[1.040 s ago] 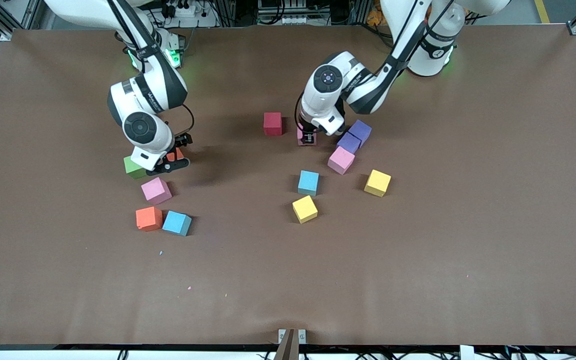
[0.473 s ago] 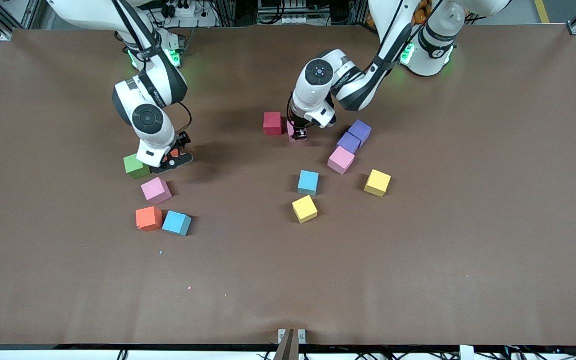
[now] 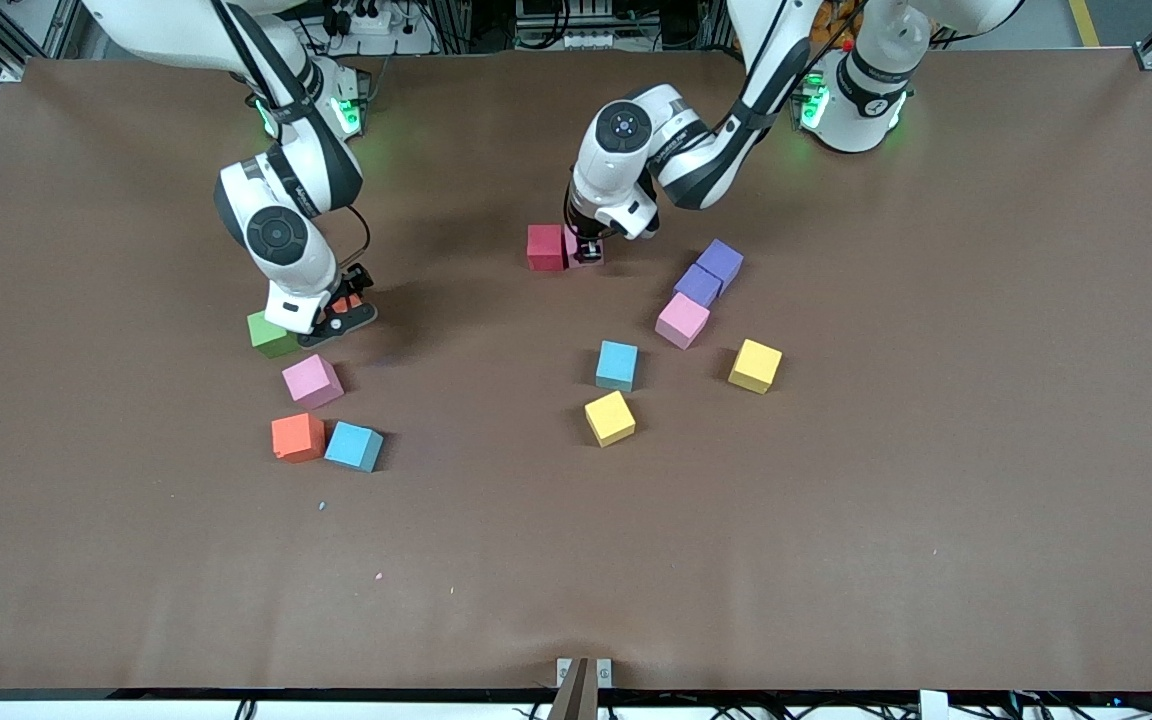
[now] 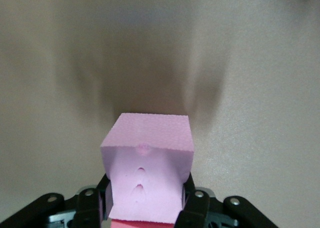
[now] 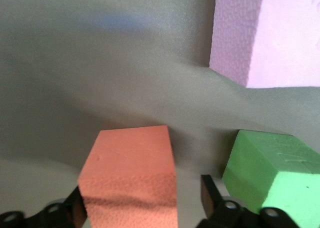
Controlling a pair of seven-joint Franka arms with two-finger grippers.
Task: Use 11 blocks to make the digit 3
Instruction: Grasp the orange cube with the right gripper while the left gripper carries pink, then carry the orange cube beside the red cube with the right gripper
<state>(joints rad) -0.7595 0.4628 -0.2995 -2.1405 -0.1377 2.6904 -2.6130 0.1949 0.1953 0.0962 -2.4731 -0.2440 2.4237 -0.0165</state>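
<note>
While the left gripper point(image 3: 584, 246) clamps a pink cube point(image 4: 148, 163) between its 2 fingers point(image 4: 192, 208), that cube sits low at the table point(image 3: 836, 520) just beside the red cube point(image 3: 545, 247), on the side toward the left arm's end. In the left wrist view the pink foam fills the gap between the fingers, with a strip of red showing under it.

At the right arm's end, the right gripper point(image 3: 339, 313) is down at the table with an orange cube point(image 5: 131, 173) standing between its fingers point(image 5: 212, 195). A small gap shows beside the cube at one finger, so the foam is not pinched yet. The green cube point(image 3: 269, 334) lies just outside those fingers, close against the gripper, and another pink cube point(image 3: 312, 381) lies near it, closer to the front camera. A second orange cube point(image 3: 297, 437) and a blue cube point(image 3: 353, 446) sit side by side, nearer the camera again.

Well clear of the left fingers lie 2 purple cubes point(image 3: 710, 274), a third pink cube point(image 3: 682, 320), a second blue cube point(image 3: 617, 365) and 2 yellow cubes point(image 3: 610, 418). No rows of the digit 3 are formed beyond the red and pink pair.
</note>
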